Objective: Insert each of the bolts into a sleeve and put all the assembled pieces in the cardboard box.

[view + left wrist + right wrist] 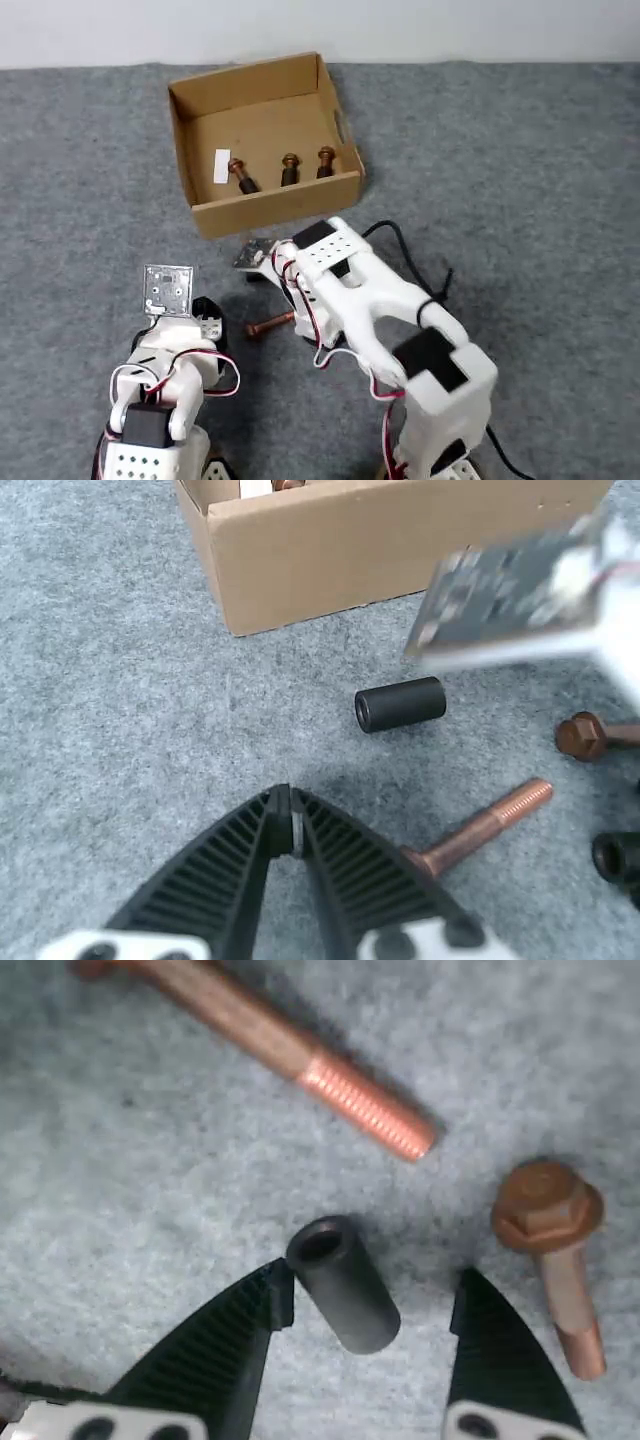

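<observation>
Sleeve lies inside the spread-wide right gripper; a crooked squeeze could roll it away. Left gripper is closed, holding nothing.

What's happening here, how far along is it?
Three assembled pieces sit in the cardboard box. The right gripper is down at the carpet, fingers open on either side of a black sleeve; a long bolt and a second bolt lie loose beside it. The left gripper hangs shut and empty, near another sleeve.
</observation>
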Available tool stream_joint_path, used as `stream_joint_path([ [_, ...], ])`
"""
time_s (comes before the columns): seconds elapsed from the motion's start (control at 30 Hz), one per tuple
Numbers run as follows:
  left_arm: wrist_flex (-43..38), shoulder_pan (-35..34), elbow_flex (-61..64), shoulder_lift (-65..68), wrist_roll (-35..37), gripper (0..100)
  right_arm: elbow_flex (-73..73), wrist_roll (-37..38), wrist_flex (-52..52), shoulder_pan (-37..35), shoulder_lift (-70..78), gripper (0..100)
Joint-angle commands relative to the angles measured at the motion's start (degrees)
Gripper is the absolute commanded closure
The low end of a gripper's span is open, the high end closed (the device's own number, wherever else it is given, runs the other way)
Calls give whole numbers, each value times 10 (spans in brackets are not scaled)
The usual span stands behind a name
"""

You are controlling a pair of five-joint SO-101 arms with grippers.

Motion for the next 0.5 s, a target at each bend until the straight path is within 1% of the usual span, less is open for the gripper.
stream_joint_path([
  [0.0, -1, -3, -4, -1, -3, 995, -2, 3, -8, -2, 31, 842],
  [0.1, -1, -3, -4, -1, -3, 995, -2, 1, -8, -1, 43, 968],
  [0.13, -1, -3, -4, -1, -3, 995, -3, 1, -8, -1, 41, 988],
  [0.3, -1, -3, -4, -1, -3, 995, -4, 1, -2, 0, -12, 990],
  [0.47, -1, -3, -4, -1, -3, 995, -4, -11, 50, 9, -109, 990],
])
